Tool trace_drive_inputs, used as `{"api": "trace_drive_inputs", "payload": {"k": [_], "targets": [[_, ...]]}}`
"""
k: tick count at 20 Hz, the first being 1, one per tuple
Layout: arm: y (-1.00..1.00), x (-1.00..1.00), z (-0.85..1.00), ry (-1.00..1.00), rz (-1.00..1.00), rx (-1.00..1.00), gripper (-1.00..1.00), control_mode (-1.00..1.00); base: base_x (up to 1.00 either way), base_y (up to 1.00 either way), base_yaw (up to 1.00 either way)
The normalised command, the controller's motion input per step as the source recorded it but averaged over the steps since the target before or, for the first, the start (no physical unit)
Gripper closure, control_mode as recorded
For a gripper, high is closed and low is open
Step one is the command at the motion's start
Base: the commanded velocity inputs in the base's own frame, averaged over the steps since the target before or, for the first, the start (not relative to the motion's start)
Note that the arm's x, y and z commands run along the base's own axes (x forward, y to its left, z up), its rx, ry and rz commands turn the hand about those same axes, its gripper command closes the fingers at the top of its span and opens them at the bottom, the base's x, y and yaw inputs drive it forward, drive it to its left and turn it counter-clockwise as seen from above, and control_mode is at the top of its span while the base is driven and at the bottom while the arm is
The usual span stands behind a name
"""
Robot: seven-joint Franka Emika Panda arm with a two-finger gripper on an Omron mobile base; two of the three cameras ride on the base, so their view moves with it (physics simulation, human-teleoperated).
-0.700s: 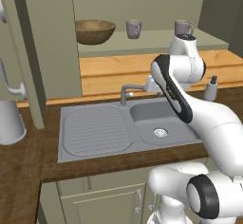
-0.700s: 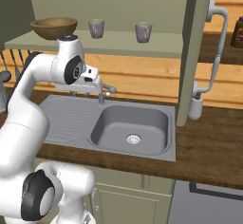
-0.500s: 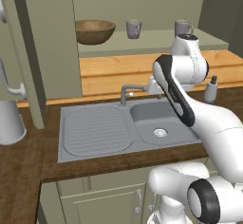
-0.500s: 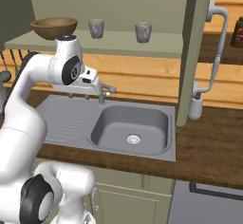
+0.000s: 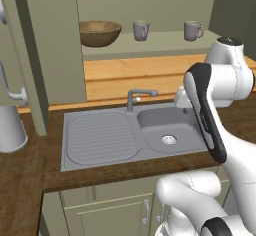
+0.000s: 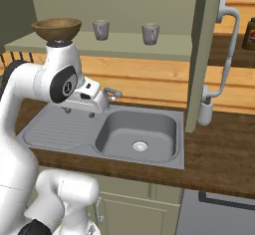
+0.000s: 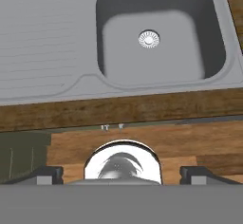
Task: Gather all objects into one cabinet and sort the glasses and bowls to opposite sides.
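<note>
Gripper (image 7: 121, 174) spread wide, empty, pointing down in front of sink (image 7: 156, 33). Wooden bowl (image 5: 100, 32) sits at shelf's left, two grey mugs (image 5: 141, 30) to its right. Looks like between picks; next calls for locating a remaining mug and reaching toward it.

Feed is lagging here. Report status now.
Gripper open, empty, in front of the grey steel sink. Wide brown wooden bowl and two small grey handled mugs sit on the pale cabinet shelf. Nothing in the way.
</note>
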Motion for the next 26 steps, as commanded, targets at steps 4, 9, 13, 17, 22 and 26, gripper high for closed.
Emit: {"api": "trace_drive_inputs", "payload": {"k": [4, 9, 13, 17, 22, 26], "targets": [[0.0, -0.75, 0.62, -0.07, -0.05, 0.0, -1.0, -1.0, 0.0, 0.0, 0.0], [0.0, -0.64, 0.49, -0.02, 0.0, -0.01, -1.0, -1.0, 0.0, 0.0, 0.0], [0.0, -0.58, 0.38, -0.04, 0.0, -0.02, -1.0, -1.0, 0.0, 0.0, 0.0], [0.0, -0.47, 0.35, -0.03, 0.0, -0.02, -1.0, -1.0, 0.0, 0.0, 0.0], [0.14, -0.22, 0.02, -0.06, 0.0, -0.05, -1.0, -1.0, 0.0, 0.0, 0.0], [0.18, -0.15, 0.0, -0.13, 0.0, -0.03, -1.0, -1.0, 0.0, 0.0, 0.0]]}}
